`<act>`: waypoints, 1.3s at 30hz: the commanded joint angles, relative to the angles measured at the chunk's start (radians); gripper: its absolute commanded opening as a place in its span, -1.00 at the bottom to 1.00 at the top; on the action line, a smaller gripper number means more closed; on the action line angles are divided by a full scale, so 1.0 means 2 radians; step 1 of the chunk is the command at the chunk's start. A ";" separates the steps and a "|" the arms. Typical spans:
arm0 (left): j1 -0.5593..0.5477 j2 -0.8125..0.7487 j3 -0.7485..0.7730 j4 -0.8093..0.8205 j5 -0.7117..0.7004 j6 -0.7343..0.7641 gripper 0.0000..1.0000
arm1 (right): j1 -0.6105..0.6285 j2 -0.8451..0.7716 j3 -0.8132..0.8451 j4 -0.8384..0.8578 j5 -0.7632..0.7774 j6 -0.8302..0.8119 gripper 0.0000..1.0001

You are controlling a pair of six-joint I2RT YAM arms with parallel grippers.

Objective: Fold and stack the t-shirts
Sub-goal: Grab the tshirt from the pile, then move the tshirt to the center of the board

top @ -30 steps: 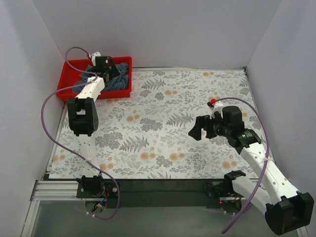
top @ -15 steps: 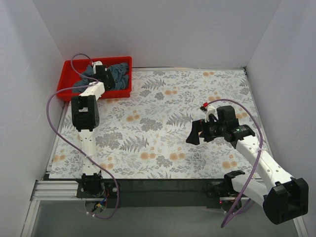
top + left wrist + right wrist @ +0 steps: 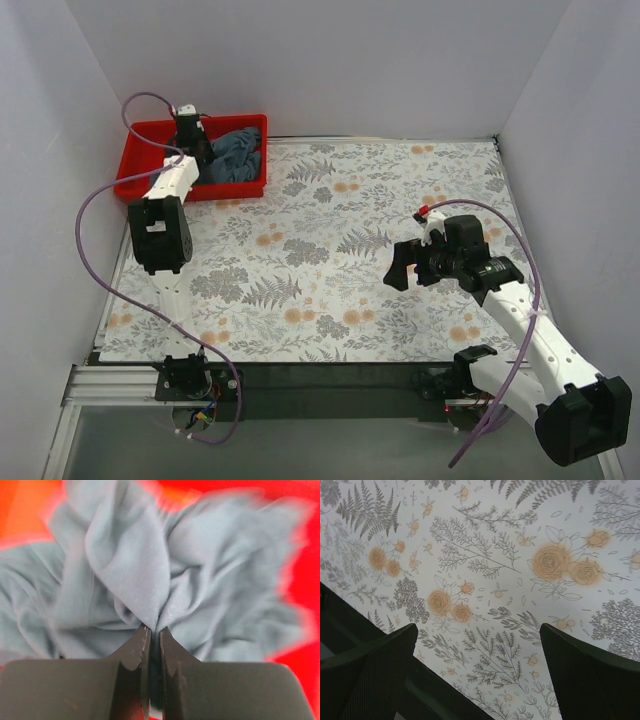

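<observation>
The slate blue-grey t-shirts (image 3: 232, 153) lie as a wrinkled heap in the red bin (image 3: 255, 126) at the table's far left corner. My left gripper (image 3: 192, 150) reaches into that bin and is shut on a pinched fold of a t-shirt (image 3: 150, 580); the cloth (image 3: 220, 605) fans out from between its tips (image 3: 153, 628). My right gripper (image 3: 398, 270) hovers over the floral table at the right, wide open, with nothing between its fingers (image 3: 580, 665) in the wrist view.
A floral tablecloth (image 3: 330, 260) covers the table. White walls close it in at the back and sides. The dark front edge of the table (image 3: 350, 630) shows under the right gripper.
My left gripper went from open to shut on the t-shirt fabric and shifted toward the bin's far left. The right arm drifted slightly over the table, still open.
</observation>
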 commanded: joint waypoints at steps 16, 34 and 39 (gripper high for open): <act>-0.280 -0.262 0.186 -0.056 0.172 -0.064 -1.00 | 0.000 -0.067 0.115 -0.015 0.321 0.028 0.97; -0.300 -0.374 -0.382 0.128 0.003 -0.070 0.09 | 0.000 -0.123 0.074 -0.041 0.247 0.012 0.89; -0.301 -0.418 -0.442 0.100 0.027 -0.098 0.50 | 0.000 -0.099 0.058 -0.063 0.220 0.020 0.87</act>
